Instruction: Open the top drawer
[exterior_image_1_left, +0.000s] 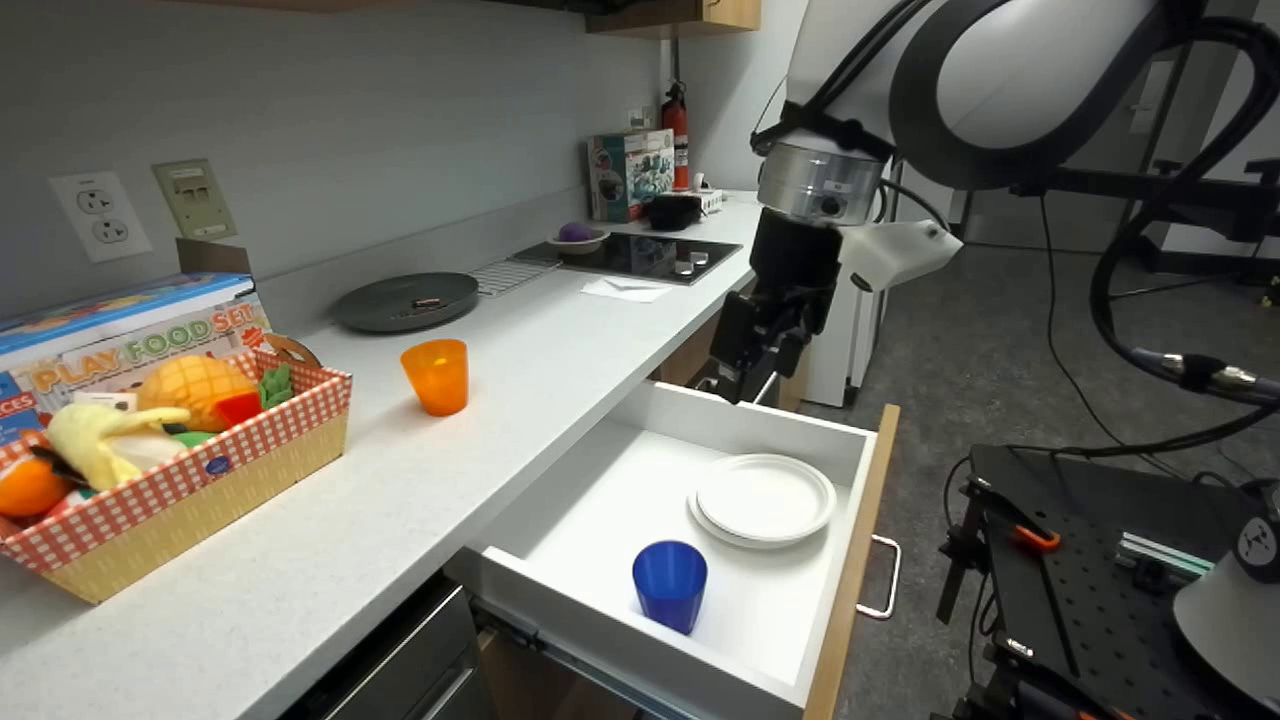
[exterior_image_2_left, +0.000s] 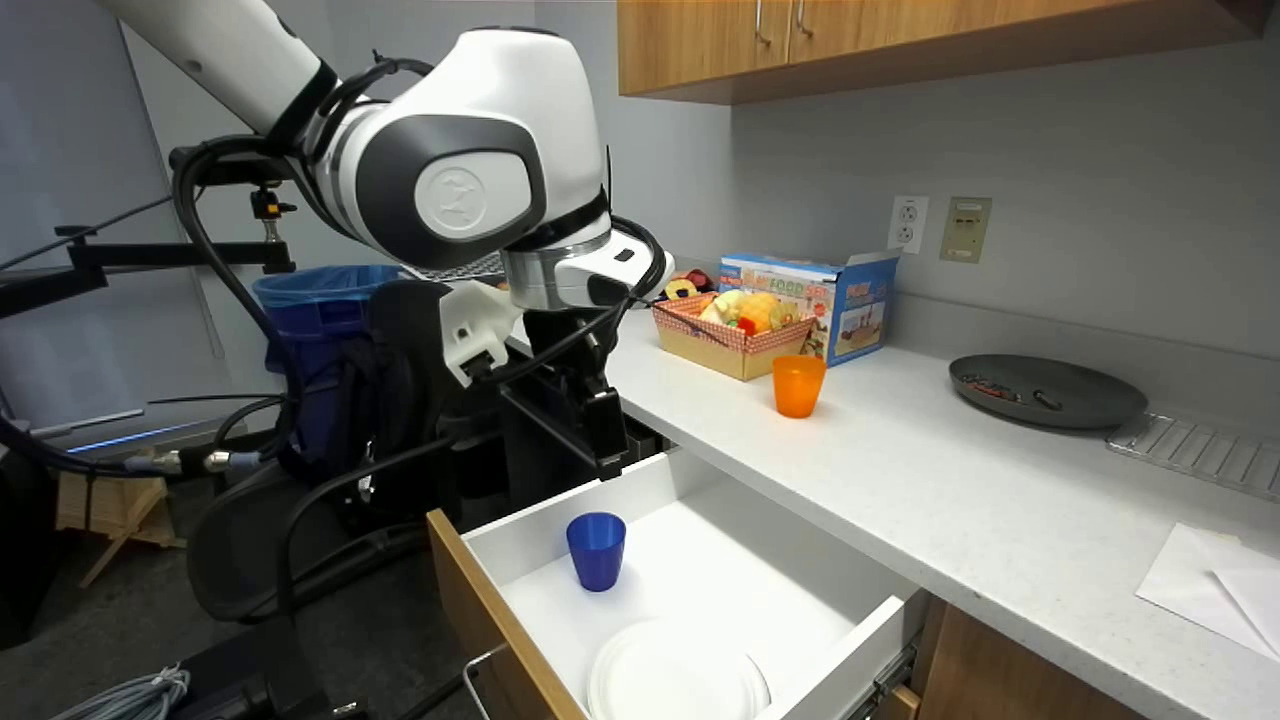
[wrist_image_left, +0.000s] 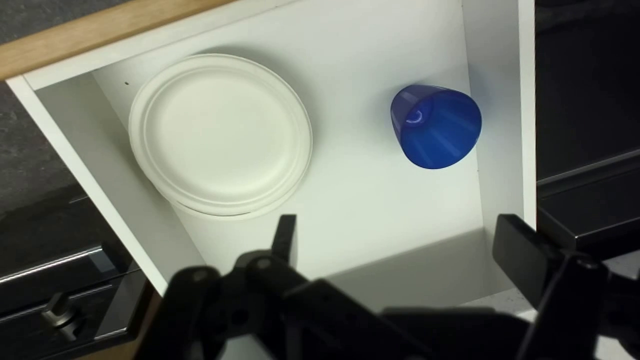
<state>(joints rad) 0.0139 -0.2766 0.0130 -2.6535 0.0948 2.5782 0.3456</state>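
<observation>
Top drawer (exterior_image_1_left: 600, 490) is standing extended; I am holding the fingers (wrist_image_left: 525, 260) apart, empty. Opening step is looking complete; next move is likely calling for backing clear.

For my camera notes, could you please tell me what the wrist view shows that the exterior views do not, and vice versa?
Only the wrist view clearly shows the inner base of the blue cup.
Only the exterior views show the drawer handle, orange cup, basket and pan.
All share the gripper, open drawer, blue cup and plates.
</observation>
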